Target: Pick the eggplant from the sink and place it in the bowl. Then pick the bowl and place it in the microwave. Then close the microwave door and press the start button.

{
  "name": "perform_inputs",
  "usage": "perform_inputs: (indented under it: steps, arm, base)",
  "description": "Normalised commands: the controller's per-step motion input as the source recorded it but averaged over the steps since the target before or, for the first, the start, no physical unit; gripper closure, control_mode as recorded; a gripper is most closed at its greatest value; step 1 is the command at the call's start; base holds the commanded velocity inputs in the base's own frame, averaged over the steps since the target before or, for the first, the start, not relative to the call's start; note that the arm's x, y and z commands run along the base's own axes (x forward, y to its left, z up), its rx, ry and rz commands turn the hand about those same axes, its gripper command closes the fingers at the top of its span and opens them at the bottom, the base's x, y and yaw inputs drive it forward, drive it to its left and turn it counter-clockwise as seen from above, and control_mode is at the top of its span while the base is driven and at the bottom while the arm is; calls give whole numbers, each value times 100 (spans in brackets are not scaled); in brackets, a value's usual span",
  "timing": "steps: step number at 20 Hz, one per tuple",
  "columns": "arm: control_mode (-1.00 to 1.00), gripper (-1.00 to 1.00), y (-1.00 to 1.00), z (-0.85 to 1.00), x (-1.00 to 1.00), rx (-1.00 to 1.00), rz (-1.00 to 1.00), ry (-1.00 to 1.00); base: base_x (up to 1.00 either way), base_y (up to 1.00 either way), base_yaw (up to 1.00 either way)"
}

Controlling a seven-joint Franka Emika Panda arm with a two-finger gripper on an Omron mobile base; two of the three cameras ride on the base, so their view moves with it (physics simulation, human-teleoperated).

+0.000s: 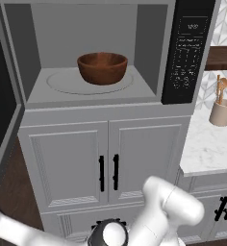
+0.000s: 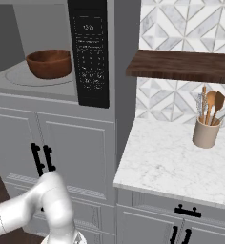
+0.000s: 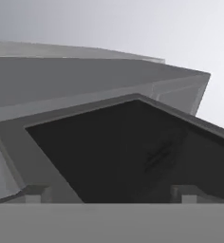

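The bowl (image 1: 102, 67) sits on the turntable inside the microwave (image 1: 91, 91). The microwave door (image 1: 1, 110) stands open at the left. In the hand view, the claw (image 3: 111, 193) faces the door's dark glass; its fingers are apart, holding nothing.

Both base views facing the microwave (image 1: 96, 53); hand view close against microwave door (image 3: 128, 152).
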Motion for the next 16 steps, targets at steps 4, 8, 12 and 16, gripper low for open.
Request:
perform_inputs:
  steps: [4,8,12,16]
  arm:
    - [-100,-100,-18,63,-49,30,0,-2]
    - [-100,-100,-32,18,-82,25,0,-10]
    - [-100,-100,-65,0,-96,25,-1,-16]
    - [-100,-100,-100,9,-56,26,0,-4]
  base:
    - [0,0,0]
    - [0,0,0]
    - [0,0,0]
    - [0,0,0]
